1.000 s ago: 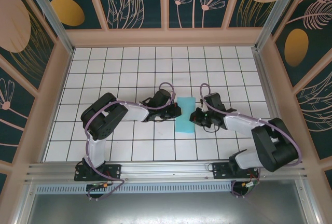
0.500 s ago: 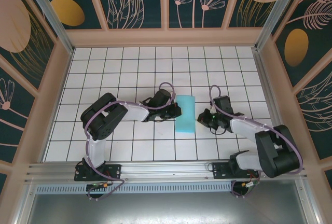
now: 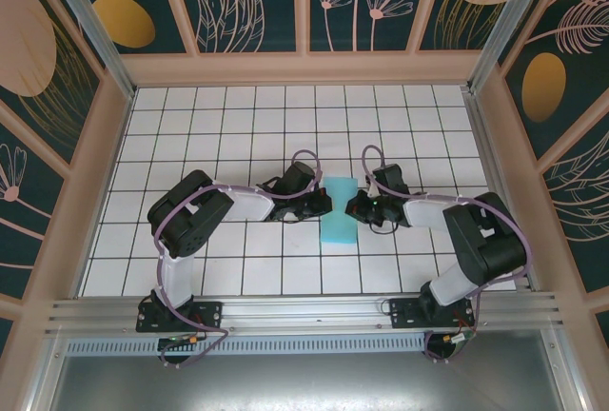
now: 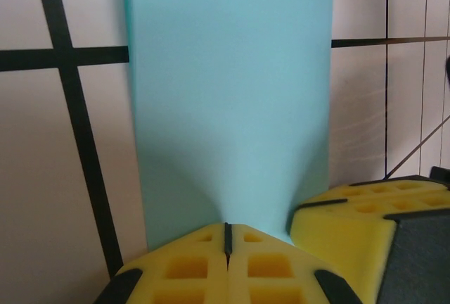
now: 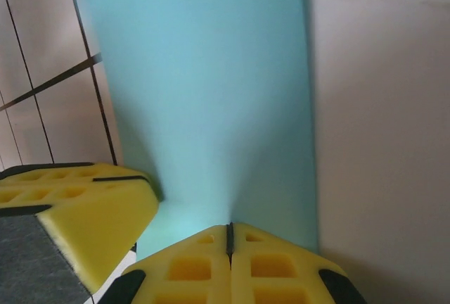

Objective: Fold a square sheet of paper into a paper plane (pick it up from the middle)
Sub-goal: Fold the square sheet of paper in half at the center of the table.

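Light-blue sheet of paper (image 3: 340, 219) — left fingers (image 4: 184, 267) and right fingers (image 5: 188, 267) each shut, resting on top of it

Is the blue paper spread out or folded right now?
Folded, apparently: the paper is a narrow rectangle, not square; left claw and right claw rest shut on top of it.

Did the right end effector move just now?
Yes. Judged against the white grid tiles, the right end effector moved left, back to the light-blue paper after pulling away.
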### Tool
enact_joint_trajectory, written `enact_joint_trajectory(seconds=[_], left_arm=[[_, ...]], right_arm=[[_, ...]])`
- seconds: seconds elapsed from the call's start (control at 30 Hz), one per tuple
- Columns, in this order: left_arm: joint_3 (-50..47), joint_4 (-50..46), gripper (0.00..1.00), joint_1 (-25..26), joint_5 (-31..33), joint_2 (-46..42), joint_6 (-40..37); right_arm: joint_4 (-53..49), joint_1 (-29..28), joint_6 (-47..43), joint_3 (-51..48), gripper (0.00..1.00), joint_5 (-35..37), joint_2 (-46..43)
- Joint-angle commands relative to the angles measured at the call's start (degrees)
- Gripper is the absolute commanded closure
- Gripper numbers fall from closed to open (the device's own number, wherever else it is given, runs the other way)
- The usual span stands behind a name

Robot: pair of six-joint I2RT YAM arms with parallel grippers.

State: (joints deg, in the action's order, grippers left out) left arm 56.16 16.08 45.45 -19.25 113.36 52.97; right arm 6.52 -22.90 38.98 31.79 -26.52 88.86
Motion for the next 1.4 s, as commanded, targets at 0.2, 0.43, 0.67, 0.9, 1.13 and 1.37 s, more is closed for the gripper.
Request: enact_joint_trajectory(seconds=[0.2, 0.43, 0.67, 0.9, 1.13, 1.37], left_arm=[[-5.1, -11.6, 1.0, -0.5, 4.3, 2.7, -0.5], [-4.5, -11.6, 1.0, -0.5, 4.3, 2.6, -0.6], [-4.8, -11.8, 1.0, -0.5, 4.4, 2.7, -0.5], [-6.0, -11.5, 1.0, -0.5, 4.6, 2.2, -0.2], [-5.9, -11.2, 1.0, -0.5, 4.6, 1.9, -0.2], [-5.7, -11.3, 1.0, -0.5, 4.5, 1.9, -0.3]], right_arm=[[-1.0, 8.7, -4.6, -3.6, 1.0, 1.7, -5.6], [4.2, 2.0, -2.1, 1.4, 1.0, -2.2, -2.9], [8.3, 2.7, -2.3, 5.1, 1.0, -3.0, 6.5], [7.0, 10.3, -6.0, 3.8, 1.0, -1.6, 8.3], [6.9, 10.2, -5.4, 5.7, 1.0, -2.9, 3.8], [8.5, 3.7, -3.1, 8.6, 1.0, -3.5, 8.1]])
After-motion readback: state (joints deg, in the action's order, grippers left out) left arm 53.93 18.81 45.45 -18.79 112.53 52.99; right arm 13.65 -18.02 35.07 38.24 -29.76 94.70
